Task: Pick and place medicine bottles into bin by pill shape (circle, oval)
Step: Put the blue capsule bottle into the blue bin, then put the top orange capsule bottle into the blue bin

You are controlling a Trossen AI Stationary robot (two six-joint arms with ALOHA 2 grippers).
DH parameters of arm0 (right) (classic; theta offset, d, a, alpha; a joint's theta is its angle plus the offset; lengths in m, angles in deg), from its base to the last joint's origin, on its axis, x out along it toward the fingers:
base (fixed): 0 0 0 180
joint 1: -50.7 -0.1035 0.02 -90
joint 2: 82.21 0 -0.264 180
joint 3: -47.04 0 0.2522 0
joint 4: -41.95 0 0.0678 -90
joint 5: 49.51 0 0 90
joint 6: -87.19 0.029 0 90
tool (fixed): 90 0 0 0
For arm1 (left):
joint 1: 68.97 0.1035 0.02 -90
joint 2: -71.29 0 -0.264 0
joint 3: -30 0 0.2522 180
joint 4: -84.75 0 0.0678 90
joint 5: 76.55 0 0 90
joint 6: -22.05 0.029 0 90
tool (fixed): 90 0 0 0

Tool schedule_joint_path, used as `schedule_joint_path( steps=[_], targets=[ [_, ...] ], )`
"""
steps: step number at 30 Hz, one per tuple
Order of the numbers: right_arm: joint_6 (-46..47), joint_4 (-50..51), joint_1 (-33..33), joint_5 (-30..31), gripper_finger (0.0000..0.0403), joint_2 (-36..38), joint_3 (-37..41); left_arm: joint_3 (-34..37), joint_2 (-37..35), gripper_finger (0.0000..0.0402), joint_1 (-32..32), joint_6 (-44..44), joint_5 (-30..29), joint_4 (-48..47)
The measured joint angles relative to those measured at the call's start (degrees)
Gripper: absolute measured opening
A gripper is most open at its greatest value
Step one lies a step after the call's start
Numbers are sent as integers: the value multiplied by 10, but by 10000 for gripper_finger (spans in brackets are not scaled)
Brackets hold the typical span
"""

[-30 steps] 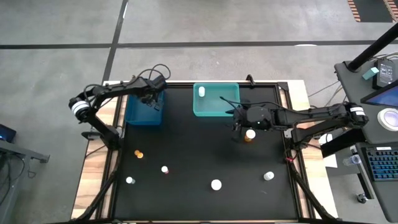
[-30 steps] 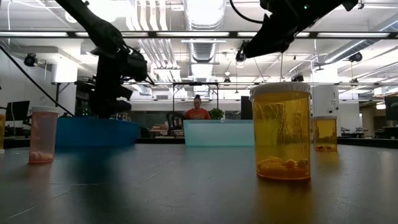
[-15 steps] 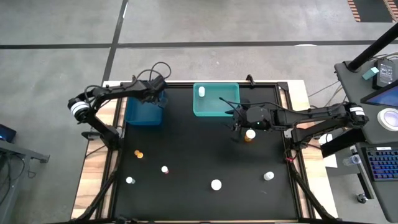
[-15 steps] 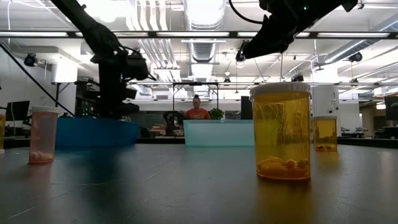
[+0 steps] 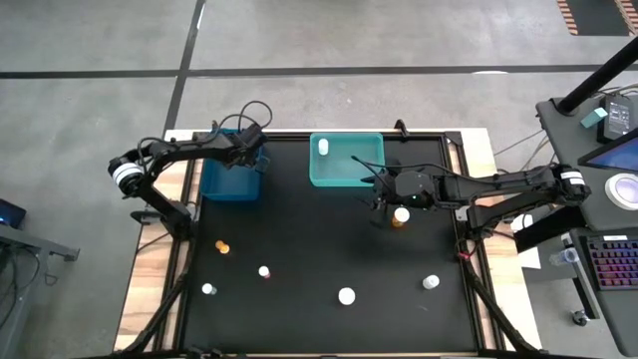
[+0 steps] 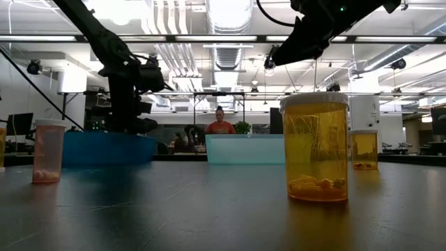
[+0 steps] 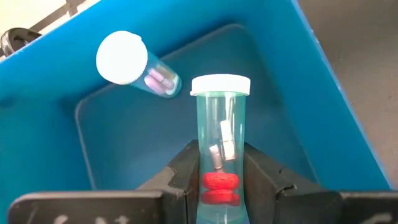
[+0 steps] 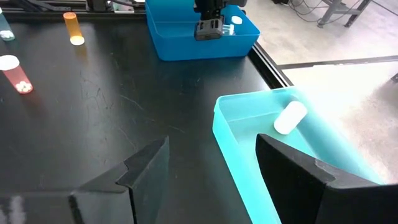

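My left gripper (image 7: pixel 219 155) hangs over the inside of the blue bin (image 5: pixel 229 179), shut on a clear medicine bottle (image 7: pixel 220 124) with a white cap and red pills. Another white-capped bottle (image 7: pixel 134 65) lies on that bin's floor. My right gripper (image 8: pixel 211 149) waits open in the air beside the teal bin (image 5: pixel 346 165), where a white bottle (image 5: pixel 323 148) lies. An amber bottle (image 5: pixel 400 217) stands just under the right arm. Several more bottles (image 5: pixel 264 271) stand on the black table. My left gripper pinches the clear bottle's lower body (image 7: pixel 214 180) between its two fingers (image 7: pixel 186 165), which lie along the bottle. They slant down from above into the bin. The capped end (image 7: pixel 220 84) points away from the gripper across the bin.
The two bins stand side by side at the table's far edge. Loose bottles stand at the near left (image 5: pixel 207 290), near middle (image 5: pixel 346 296) and near right (image 5: pixel 431 282), with an amber one (image 5: pixel 221 245) at the left. A person (image 6: pixel 221 125) sits in the room beyond the table.
My left gripper has tipped more steeply down over the blue bin, still shut on the clear bottle. My right arm has kept still.
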Motion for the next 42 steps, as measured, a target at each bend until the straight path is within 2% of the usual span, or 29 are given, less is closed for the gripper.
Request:
schedule_joint_path(
  steps=[10, 14, 18, 23, 27, 32, 42],
  targets=[
    [0, 0, 0, 0, 233, 0, 0, 0, 0, 152, 0, -1, 13, 0],
    [0, 0, 0, 0, 233, 0, 0, 0, -5, 172, 0, 0, 13, -2],
    [0, 0, 0, 0, 233, 0, 0, 0, -39, 177, -6, 4, 15, -13],
    [4, 0, 0, 0, 233, 0, 0, 0, -122, 178, -31, 11, 15, -45],
    [13, 0, 0, 0, 233, 0, 0, 2, -205, 178, -78, 34, 37, -47],
    [28, 0, 0, 0, 233, 0, 0, 25, -298, 178, -170, 58, 68, -12],
    [96, 0, 0, 0, 233, -6, 1, 150, -417, 178, -365, 111, 134, 168]
  ],
)
